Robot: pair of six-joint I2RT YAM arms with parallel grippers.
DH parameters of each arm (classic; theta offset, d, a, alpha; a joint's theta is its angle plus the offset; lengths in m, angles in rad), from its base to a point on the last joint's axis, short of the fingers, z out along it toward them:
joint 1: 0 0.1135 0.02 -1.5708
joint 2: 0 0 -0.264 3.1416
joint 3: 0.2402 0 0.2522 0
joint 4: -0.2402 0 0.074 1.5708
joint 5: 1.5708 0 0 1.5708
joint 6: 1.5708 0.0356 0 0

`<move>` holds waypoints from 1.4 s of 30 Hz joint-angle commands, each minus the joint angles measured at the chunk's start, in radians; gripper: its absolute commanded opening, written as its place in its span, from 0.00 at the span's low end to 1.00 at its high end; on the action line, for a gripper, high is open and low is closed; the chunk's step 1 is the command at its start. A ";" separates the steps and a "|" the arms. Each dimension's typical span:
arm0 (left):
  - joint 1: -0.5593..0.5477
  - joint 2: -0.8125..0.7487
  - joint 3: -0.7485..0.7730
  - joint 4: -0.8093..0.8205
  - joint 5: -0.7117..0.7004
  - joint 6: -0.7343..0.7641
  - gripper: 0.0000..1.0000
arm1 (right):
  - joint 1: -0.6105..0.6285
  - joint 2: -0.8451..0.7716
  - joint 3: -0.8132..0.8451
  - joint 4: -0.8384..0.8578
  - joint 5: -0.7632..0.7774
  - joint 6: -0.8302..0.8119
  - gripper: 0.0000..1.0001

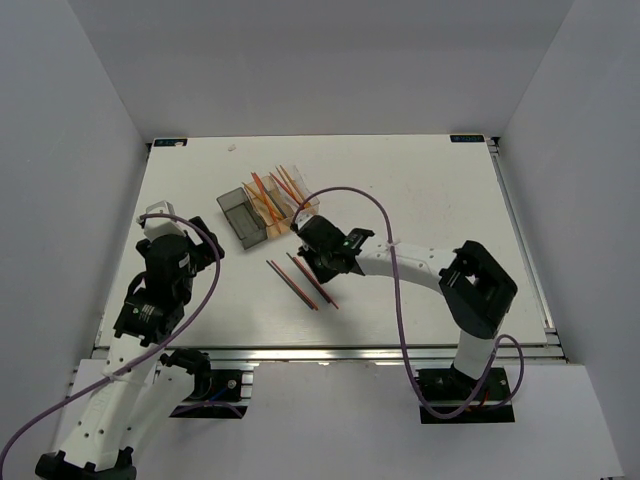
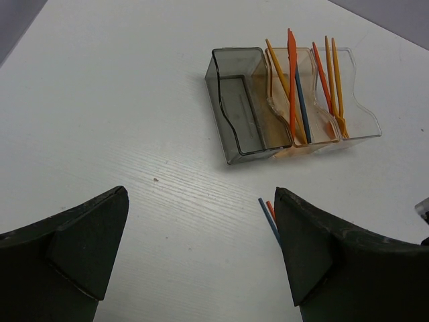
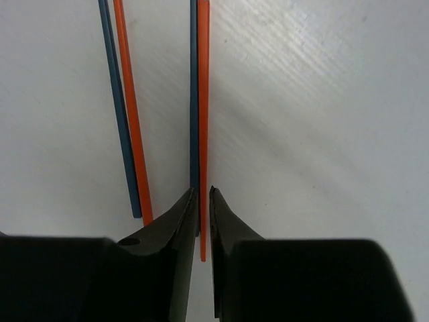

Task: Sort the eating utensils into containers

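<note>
Sorting stands partway: several utensils [image 2: 293,80] fill the amber and clear bins [image 2: 315,142], while the grey bin [image 2: 234,144] is empty. Four loose utensils [image 3: 133,121] lie on the table [image 3: 322,134] just before the bins. The right tool [image 3: 202,194], nearly together, straddles one pair, though I cannot tell if it grips. The left tool [image 2: 201,194] is wide apart and empty.
</note>
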 commanded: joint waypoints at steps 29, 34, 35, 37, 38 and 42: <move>-0.005 0.010 -0.002 0.001 -0.008 -0.001 0.98 | 0.010 0.173 0.177 0.000 0.001 -0.021 0.29; -0.005 0.007 0.000 0.001 -0.008 -0.001 0.98 | 0.023 0.168 0.183 -0.006 -0.042 -0.015 0.29; -0.005 0.007 0.000 0.001 -0.008 -0.001 0.98 | 0.027 0.170 0.184 -0.006 -0.043 -0.013 0.29; -0.005 0.006 -0.001 0.001 -0.008 -0.001 0.98 | 0.036 0.168 0.186 0.000 -0.054 -0.006 0.29; -0.005 0.007 -0.002 0.001 -0.010 0.000 0.98 | 0.041 0.168 0.188 0.002 -0.056 -0.002 0.29; -0.005 0.007 -0.002 0.001 -0.008 0.000 0.98 | 0.087 0.165 0.201 0.013 -0.071 0.008 0.29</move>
